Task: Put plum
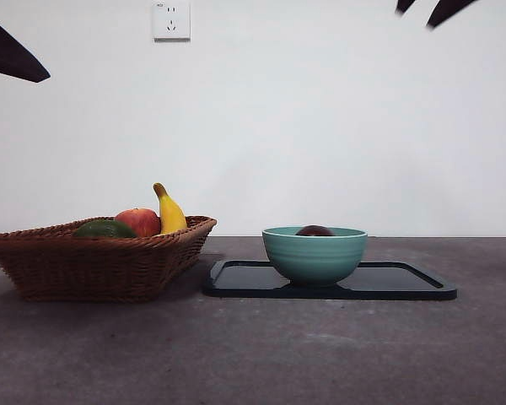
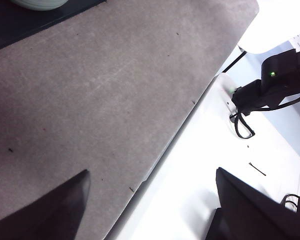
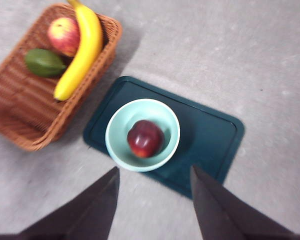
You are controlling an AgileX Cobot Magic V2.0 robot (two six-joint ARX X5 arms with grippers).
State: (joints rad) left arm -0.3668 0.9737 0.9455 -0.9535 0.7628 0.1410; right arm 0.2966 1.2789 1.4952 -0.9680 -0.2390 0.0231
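Right gripper [image 3: 152, 200]: nearest the wrist camera; jaws part open, holding nothing; hangs high above the table, over the near edge of the tray; shows in the front view only as black tips at the top right corner [image 1: 434, 10]
Left gripper [image 2: 150, 205]: jaws spread wide apart, holding nothing; hangs over the table's edge, well apart from the fruit; one jaw over the grey surface, the other over the white floor beside it; dark shape at the front view's upper left edge [image 1: 8, 51]
Plum [image 3: 145, 138]: dark red-maroon, glossy; lies inside the bowl, at its bottom; only its top shows above the rim in the front view [image 1: 314, 230]
Bowl [image 3: 117, 150]: pale teal, ribbed outside; stands upright on the tray, toward the basket end
Tray [image 3: 215, 135]: dark, rectangular, rounded corners; flat on the table, just beside the basket
Basket [image 3: 20, 115]: brown wicker; holds three fruits
Banana [image 3: 82, 50]: yellow; lies across the basket, tip raised over the rim
Apple [image 3: 63, 36]: red-orange; beside the banana
Green fruit [image 3: 44, 62]: dark green; next to the apple
Table [image 1: 253, 354]: grey, mottled
Wall socket [image 1: 171, 20]: white; on the back wall
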